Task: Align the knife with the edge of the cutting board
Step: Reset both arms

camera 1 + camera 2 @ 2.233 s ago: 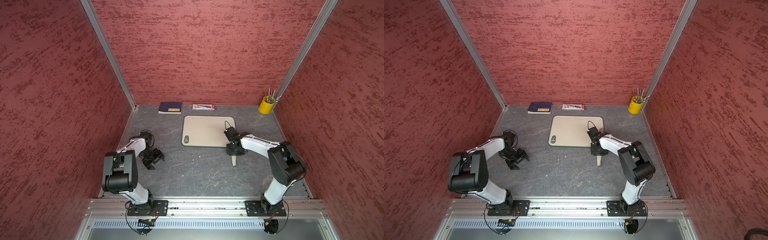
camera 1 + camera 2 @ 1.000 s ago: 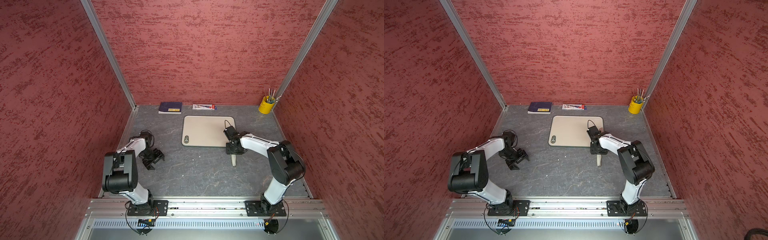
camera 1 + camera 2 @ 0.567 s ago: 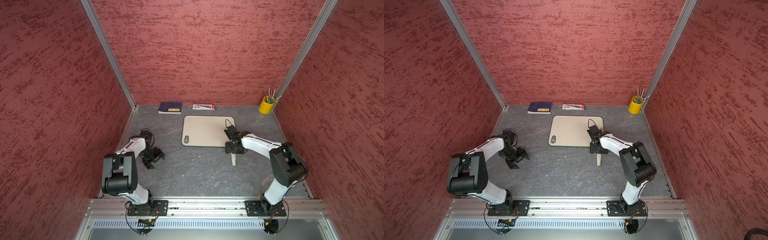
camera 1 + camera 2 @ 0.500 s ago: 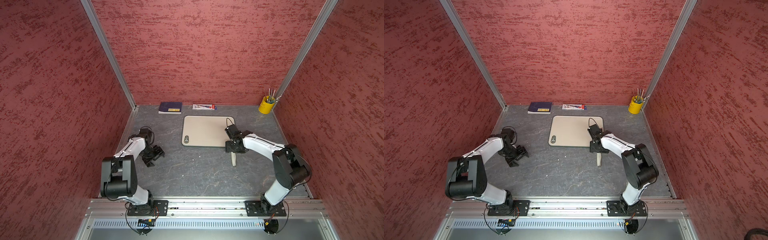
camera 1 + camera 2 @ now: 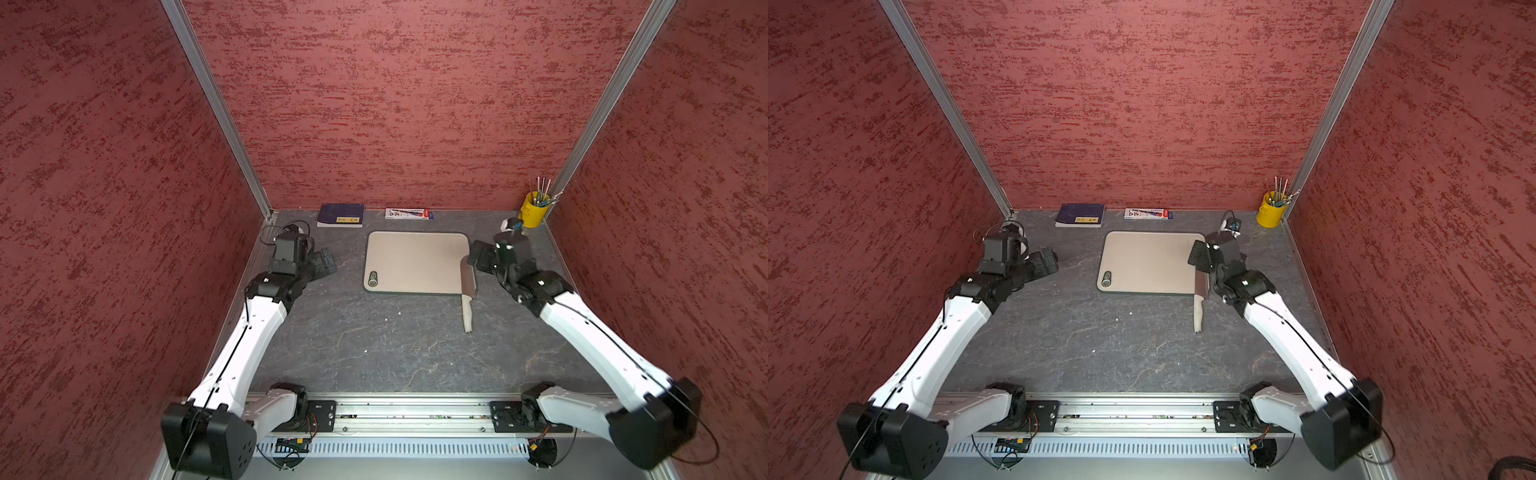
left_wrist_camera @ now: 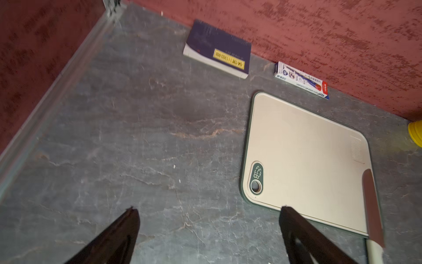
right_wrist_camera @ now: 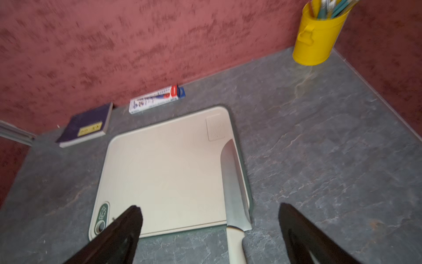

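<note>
The beige cutting board lies flat at the back middle of the table. The knife rests along the board's right short edge. Its blade is on the board and its pale handle sticks out over the table toward the front. My right gripper hovers open over that edge, apart from the knife. Well to the left of the board, my left gripper is open and holds nothing. The left wrist view shows the board and the blade.
A dark blue book and a slim pen box lie against the back wall. A yellow cup of pencils stands in the back right corner. Red walls close in three sides.
The right gripper opened, let go of the knife and rose off it toward the back. The left gripper opened and moved back toward the board. Both arms now stretch out longer.
</note>
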Tool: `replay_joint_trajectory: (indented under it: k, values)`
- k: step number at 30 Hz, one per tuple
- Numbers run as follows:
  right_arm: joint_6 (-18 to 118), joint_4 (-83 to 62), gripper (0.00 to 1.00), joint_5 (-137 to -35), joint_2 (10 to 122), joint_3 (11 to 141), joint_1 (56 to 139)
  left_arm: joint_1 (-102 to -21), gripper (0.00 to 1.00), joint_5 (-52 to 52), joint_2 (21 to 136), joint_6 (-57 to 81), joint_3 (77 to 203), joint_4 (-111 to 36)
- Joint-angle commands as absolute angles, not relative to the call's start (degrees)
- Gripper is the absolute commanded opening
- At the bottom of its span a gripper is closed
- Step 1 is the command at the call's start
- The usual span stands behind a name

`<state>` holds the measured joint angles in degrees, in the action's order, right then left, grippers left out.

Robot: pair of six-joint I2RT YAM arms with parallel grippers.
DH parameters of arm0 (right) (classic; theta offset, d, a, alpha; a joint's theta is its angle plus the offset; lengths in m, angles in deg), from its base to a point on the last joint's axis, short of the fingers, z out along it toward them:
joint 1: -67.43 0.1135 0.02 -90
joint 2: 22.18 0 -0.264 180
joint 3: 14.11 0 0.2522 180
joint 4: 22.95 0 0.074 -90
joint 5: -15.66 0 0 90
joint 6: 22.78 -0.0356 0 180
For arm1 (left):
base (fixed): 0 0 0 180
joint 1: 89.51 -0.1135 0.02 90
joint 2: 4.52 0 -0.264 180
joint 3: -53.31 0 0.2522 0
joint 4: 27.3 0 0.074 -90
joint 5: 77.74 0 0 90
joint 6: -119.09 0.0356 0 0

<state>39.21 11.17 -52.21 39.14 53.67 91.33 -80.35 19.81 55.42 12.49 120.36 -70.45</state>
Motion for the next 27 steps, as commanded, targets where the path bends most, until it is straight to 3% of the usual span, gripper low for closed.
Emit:
replay_joint_trajectory:
  k: [1,5,8,15,21,27]
  values:
    - [44.6,-5.4,0.98,-43.6,34.6,41.5,90.9,-77.6,1.00,25.5,49.1,23.5,107.5,-47.6]
    - [56.5,1.1,0.98,-44.2,33.2,39.0,90.9,-77.1,1.00,20.9,43.8,24.8,97.4,-40.9]
    - [61.6,-7.4,0.98,-38.1,32.8,33.1,90.5,-77.1,1.00,20.7,44.3,24.0,95.8,-43.2]
    - [64.3,-22.7,0.98,-42.0,36.2,24.5,84.6,-78.4,1.00,21.3,47.9,24.9,91.6,-35.9]
    - [67.0,-45.4,0.98,-46.8,48.2,18.5,80.0,-81.3,1.00,19.1,57.0,29.8,88.6,-20.9]
    - [70.1,-61.7,0.98,-49.2,64.8,22.8,76.4,-89.9,1.00,11.1,67.3,27.9,84.7,-0.5]
